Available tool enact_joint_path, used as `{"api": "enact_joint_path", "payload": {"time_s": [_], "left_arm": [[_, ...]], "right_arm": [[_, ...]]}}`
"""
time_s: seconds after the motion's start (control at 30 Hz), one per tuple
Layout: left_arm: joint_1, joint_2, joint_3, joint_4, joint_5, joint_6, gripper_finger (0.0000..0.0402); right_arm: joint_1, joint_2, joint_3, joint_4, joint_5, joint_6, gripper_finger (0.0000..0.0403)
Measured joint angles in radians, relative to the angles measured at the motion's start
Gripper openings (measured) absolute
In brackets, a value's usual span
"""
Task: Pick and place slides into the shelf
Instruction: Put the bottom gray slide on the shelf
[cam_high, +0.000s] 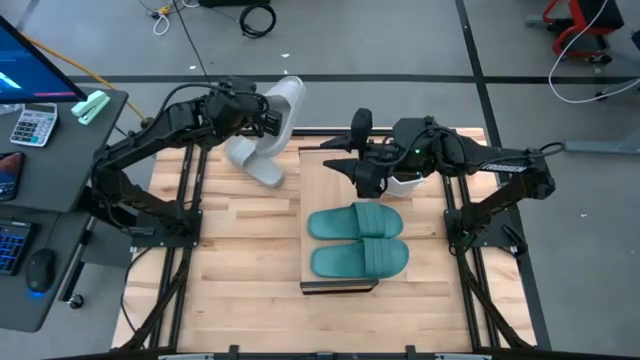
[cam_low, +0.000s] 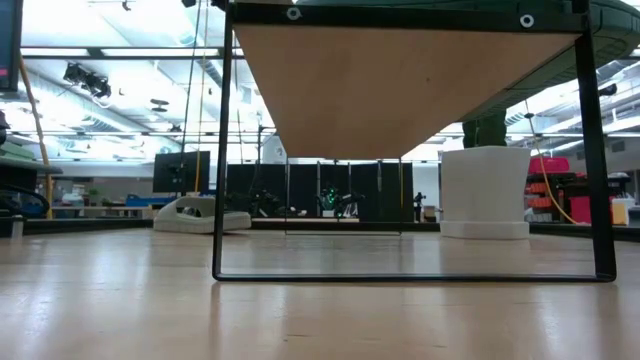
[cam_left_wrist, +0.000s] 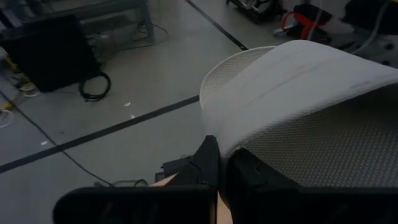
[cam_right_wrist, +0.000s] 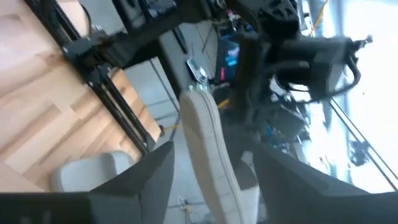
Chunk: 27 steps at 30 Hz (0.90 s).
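My left gripper (cam_high: 266, 120) is shut on a light grey slide (cam_high: 284, 104), held up over the table's far edge. The second grey slide (cam_high: 256, 162) lies flat on the table below it and shows in the low view (cam_low: 200, 213). Two teal slides (cam_high: 356, 222) (cam_high: 360, 258) lie side by side on the shelf's plank top (cam_high: 322, 175). My right gripper (cam_high: 347, 150) hovers open over the shelf's far end. Its wrist view looks between its fingers at the held grey slide (cam_right_wrist: 205, 143). My left gripper pinches the grey slide at its side edge (cam_left_wrist: 225, 142), where the broad smooth strap (cam_left_wrist: 298, 81) meets the textured sole. The fingers (cam_left_wrist: 208, 163) come level from the table's left side. The slide is lifted clear of the table and stands tilted on edge.
A white upright object (cam_high: 405, 183) stands on the table under my right arm, beside the shelf; in the low view it (cam_low: 485, 190) is to the right. The shelf's dark end frame (cam_low: 222, 150) stands close to the low camera. A desk with a calculator (cam_high: 30, 125) lies left of the table.
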Motion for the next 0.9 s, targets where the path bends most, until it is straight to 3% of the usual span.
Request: {"api": "enact_joint_path", "payload": {"time_s": [0.2, 0.37, 0.6, 0.8, 0.9], "left_arm": [[-0.032, 0.0, 0.0, 0.027, 0.054, -0.002, 0.0012], [-0.043, 0.0, 0.0, 0.027, 0.054, -0.001, 0.0012], [-0.014, 0.0, 0.0, 0.029, 0.05, -0.021, 0.0012], [0.0, 0.0, 0.0, 0.033, 0.05, -0.021, 0.0012], [0.002, 0.004, 0.0, 0.035, 0.05, -0.021, 0.0012]], "right_arm": [[-0.002, 0.0, 0.0, 0.02, 0.04, -0.06, 0.0264], [0.004, 0.001, 0.0, 0.04, 0.057, -0.055, 0.0274], [0.043, 0.035, 0.0, 0.082, -0.091, -0.19, 0.0261], [0.069, 0.125, 0.009, 0.157, -0.003, -0.204, 0.0261], [0.096, 0.192, 0.086, 0.154, 0.066, -0.189, 0.0261]]}}
